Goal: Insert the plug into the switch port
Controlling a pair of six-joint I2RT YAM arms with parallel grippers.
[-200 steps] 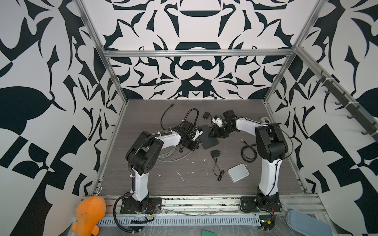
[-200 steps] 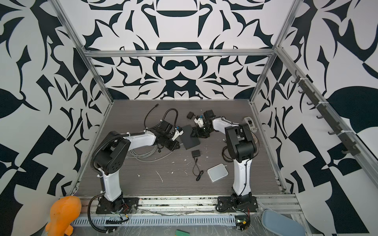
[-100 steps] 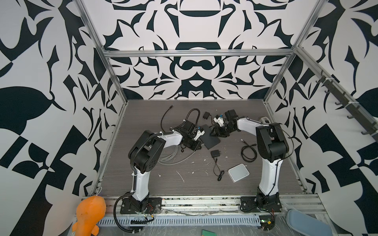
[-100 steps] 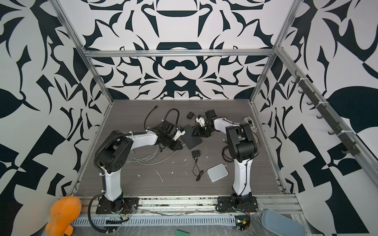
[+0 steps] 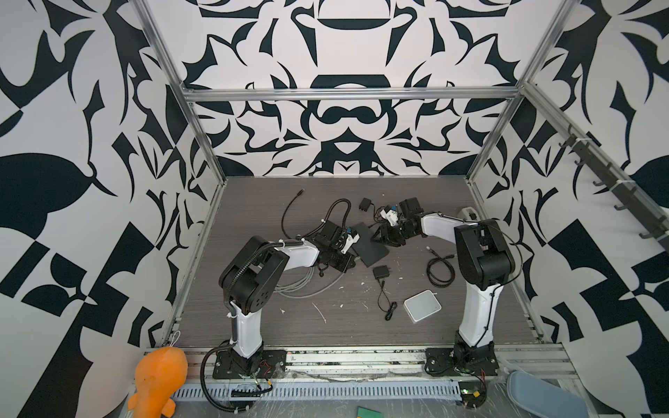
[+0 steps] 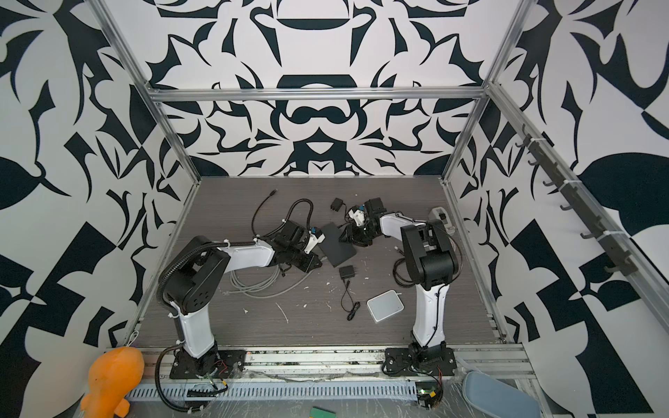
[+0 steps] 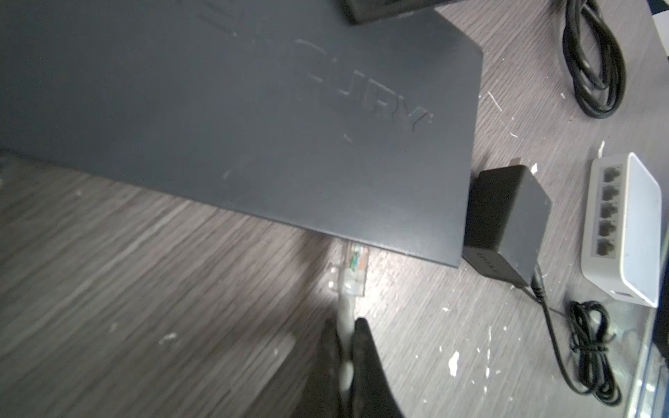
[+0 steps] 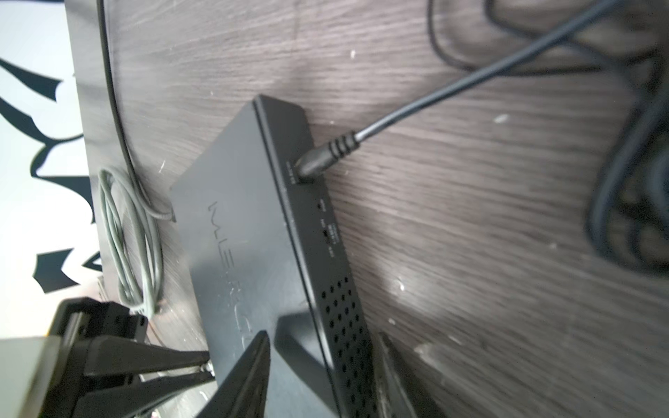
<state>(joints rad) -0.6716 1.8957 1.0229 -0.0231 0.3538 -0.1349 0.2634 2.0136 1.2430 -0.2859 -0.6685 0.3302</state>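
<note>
Same build on both: the left arm [image 5: 300, 255] and right arm [image 5: 483, 253] are made of glossy white shells and chunky black joint housings. Ribbed black cable conduit [image 5: 253, 254] is zip-tied along the left one. The right hand [image 8: 324, 334] is fitted with tapered black fingers [image 8: 249, 372].

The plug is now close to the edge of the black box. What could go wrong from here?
The left gripper pinches the grey cable behind the plug, not the plug itself, so pushing may bend the cable and tilt the plug. The right gripper only straddles the black box, jaws apart, so the box may slide away.
</note>
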